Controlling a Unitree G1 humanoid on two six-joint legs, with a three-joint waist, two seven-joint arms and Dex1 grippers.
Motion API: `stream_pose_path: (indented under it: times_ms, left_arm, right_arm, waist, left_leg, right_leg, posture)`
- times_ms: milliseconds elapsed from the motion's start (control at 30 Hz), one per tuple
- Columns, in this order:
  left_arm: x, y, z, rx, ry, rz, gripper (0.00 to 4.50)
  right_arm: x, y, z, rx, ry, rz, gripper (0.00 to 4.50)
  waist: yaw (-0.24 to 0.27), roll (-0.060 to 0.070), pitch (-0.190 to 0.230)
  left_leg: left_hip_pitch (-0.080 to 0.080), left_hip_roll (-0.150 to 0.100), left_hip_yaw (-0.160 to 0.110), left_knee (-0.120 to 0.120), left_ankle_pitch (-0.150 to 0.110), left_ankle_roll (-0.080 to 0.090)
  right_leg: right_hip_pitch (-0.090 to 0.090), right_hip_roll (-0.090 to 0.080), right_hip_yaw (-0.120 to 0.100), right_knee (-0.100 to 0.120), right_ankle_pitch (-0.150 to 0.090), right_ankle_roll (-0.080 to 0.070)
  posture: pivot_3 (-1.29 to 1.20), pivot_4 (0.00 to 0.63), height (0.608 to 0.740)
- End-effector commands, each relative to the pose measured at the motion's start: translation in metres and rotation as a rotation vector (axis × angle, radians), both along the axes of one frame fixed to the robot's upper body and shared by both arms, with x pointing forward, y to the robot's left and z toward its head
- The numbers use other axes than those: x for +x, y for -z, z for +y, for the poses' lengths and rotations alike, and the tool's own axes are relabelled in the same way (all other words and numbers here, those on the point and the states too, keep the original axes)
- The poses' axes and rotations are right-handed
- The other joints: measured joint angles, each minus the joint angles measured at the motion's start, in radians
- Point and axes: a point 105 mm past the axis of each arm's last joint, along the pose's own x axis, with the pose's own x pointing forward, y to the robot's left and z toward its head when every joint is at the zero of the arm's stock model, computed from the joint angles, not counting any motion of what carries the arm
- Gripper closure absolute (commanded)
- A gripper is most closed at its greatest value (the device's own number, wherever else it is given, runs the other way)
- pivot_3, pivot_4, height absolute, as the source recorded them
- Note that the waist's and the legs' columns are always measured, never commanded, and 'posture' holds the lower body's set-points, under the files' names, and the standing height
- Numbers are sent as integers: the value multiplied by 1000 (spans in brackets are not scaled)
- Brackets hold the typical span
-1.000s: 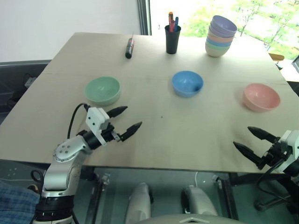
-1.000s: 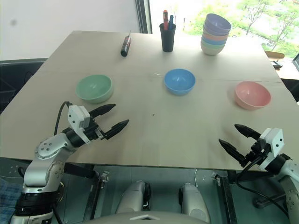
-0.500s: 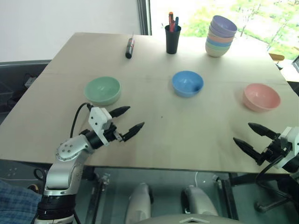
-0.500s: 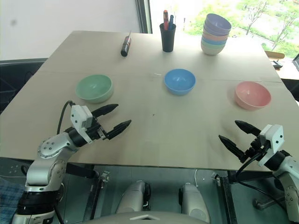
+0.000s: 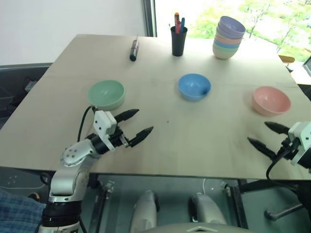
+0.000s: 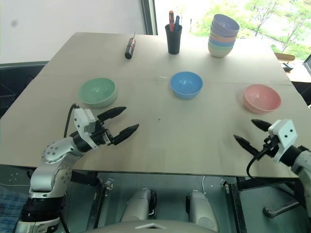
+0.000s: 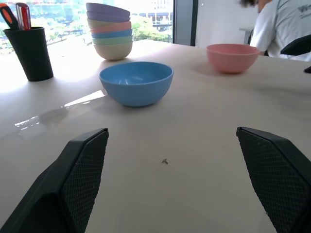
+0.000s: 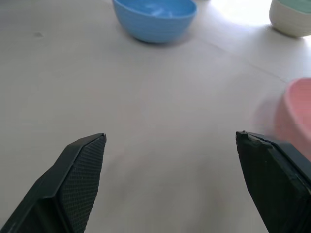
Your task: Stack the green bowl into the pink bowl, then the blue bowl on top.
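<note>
The green bowl (image 5: 106, 93) sits upright on the left of the table, the blue bowl (image 5: 194, 86) in the middle and the pink bowl (image 5: 271, 100) on the right, each apart from the others. My left gripper (image 5: 135, 123) hovers open and empty just in front of the green bowl, pointing toward the table's middle. Near the front right edge, my right gripper (image 5: 266, 136) stands open and empty, a little in front of the pink bowl. The left wrist view looks past my fingers at the blue bowl (image 7: 136, 82) and the pink bowl (image 7: 232, 57).
A tall stack of pastel bowls (image 5: 229, 37) stands at the back right, a black cup with pens (image 5: 179, 39) at the back centre, and a dark marker (image 5: 133, 50) lies at the back left. A person in a white shirt (image 7: 284, 24) stands beyond the table.
My right gripper has moved toward the right and farther onto the table, closer to the pink bowl. My left gripper has hardly shifted. The bowls have stayed where they were.
</note>
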Motion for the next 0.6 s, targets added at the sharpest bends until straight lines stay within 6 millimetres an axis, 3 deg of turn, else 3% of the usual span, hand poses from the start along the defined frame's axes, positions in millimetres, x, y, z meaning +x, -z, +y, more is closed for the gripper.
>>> stream_pose_path:
  times_ms: [33,367,600]
  left_arm:
    - [-1,-24,-11,-119,50,-77,37]
    - [-4,-31,-29,-159,151,-144,37]
    - [-6,-26,-33,-138,177,-157,37]
  right_arm:
    - [18,-10,-11,-156,51,-21,0]
    - [62,-22,-33,-371,185,8,0]
    - [84,-9,-42,-428,199,102,0]
  waist:
    - [0,0,0]
    - [0,0,0]
    - [-1,0,0]
  left_leg:
    - [0,0,0,0,0,0]
    - [0,0,0,0,0,0]
    - [0,0,1,0,0,0]
  right_leg:
    - [0,0,0,0,0,0]
    - [0,0,1,-1,0,0]
    - [0,0,1,-1,0,0]
  posture:
    - [0,150,740]
    - [0,150,740]
    - [0,150,740]
